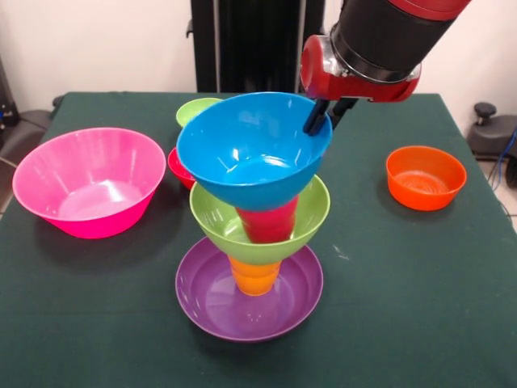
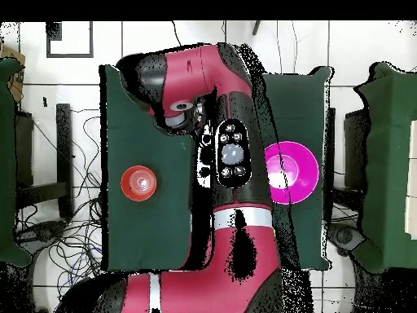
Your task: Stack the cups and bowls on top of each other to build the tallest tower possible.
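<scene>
The tower (image 1: pixel 252 242) sits near the middle of the green desk (image 1: pixel 404 283): purple bowl (image 1: pixel 210 303) at the bottom, an orange cup (image 1: pixel 254 276) standing in it, the lime green bowl (image 1: pixel 214 220) on that, a red cup (image 1: pixel 268 222) in the green one, and the blue bowl (image 1: pixel 246 149) on top, tipped a bit toward the camera. The hand (image 1: pixel 323 117) is right at the blue bowl's far rim on the picture's right, its dark fingers (image 1: pixel 315 120) looking pinched on that rim. The big pink bowl (image 1: pixel 89 182) sits well off to the picture's left, the small orange bowl (image 1: pixel 426 176) off to the right, and a small green bowl (image 1: pixel 192 110) and small red bowl (image 1: pixel 178 166) peek out behind the stack. From overhead the arm (image 2: pixel 228 147) covers the tower, so only the pink and orange bowls show.
</scene>
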You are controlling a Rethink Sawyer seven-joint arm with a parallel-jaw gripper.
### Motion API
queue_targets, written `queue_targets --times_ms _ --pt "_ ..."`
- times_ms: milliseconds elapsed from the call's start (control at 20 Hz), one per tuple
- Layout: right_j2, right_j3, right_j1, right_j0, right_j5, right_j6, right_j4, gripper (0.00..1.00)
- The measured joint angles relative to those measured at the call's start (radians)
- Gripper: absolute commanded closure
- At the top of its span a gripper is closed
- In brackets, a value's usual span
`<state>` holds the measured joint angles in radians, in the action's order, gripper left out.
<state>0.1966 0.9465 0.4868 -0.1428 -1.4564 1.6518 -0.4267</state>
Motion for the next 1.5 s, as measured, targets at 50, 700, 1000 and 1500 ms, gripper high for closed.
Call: queue_targets --times_ms 50,700,1000,1500 --pt "-0.002 0.000 0.000 0.000 0.000 0.000 0.000 1.00" --pt "-0.014 0.000 0.000 0.011 0.000 0.000 0.002 1.00" --pt "-0.021 0.000 0.001 0.023 0.000 0.000 0.009 1.00" --pt "-0.063 0.011 0.009 0.043 0.000 0.000 0.013 1.00"
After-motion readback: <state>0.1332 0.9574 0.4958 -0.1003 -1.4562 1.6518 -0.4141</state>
